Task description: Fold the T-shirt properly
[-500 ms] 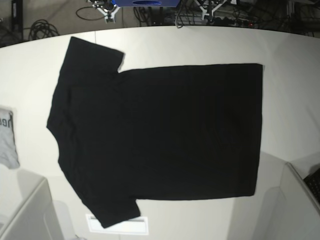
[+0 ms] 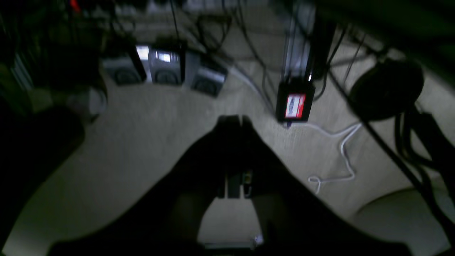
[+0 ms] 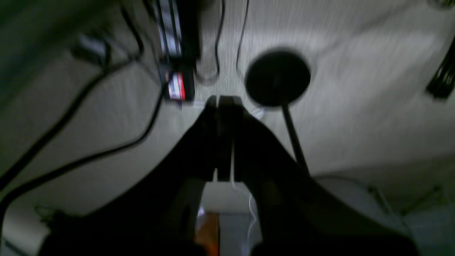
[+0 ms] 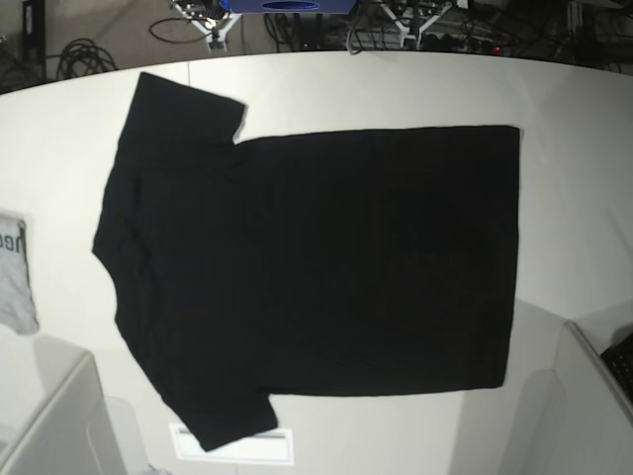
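The black T-shirt lies spread flat on the white table in the base view, plain side up, collar and sleeves to the left, hem to the right. The tips of both grippers show at the top edge of that view. In the left wrist view my left gripper is shut with nothing between its fingers, hanging over the carpeted floor. My right gripper in the right wrist view is also shut and empty, above the floor. The T-shirt appears in neither wrist view.
A small grey cloth with dark lettering lies at the table's left edge. A white label sits near the front edge under the lower sleeve. Cables and power boxes lie on the floor, with a round black base.
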Controlling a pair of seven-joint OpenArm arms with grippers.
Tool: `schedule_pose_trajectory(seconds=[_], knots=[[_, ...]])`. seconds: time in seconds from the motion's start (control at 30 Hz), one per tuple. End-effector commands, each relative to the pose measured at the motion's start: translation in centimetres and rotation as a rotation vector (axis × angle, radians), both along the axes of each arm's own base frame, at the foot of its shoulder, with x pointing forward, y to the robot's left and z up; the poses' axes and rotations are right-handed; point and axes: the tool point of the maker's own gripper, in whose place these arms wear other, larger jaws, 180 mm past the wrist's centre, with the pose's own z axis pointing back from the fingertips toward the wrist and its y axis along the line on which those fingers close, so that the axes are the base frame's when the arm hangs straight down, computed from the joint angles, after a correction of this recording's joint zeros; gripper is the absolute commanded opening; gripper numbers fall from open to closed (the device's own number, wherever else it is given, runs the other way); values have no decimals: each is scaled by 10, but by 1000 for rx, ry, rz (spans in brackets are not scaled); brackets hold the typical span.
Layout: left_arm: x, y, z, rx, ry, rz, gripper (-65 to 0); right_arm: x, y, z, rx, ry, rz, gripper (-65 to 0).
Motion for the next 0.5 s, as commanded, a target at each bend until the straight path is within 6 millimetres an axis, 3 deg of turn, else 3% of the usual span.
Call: schedule_pose_trajectory(seconds=[0.0,0.33,0.47], knots=[[-18,0,1,2,27,5,-650,-19,-4,1,-12,30,1,-650],[-16,3,1,5,15,-15,-650,-25,-4,2,-14,68,1,-650],[-16,14,2,22,15,-9,-650,-25,-4,2,-15,68,-9,-650]])
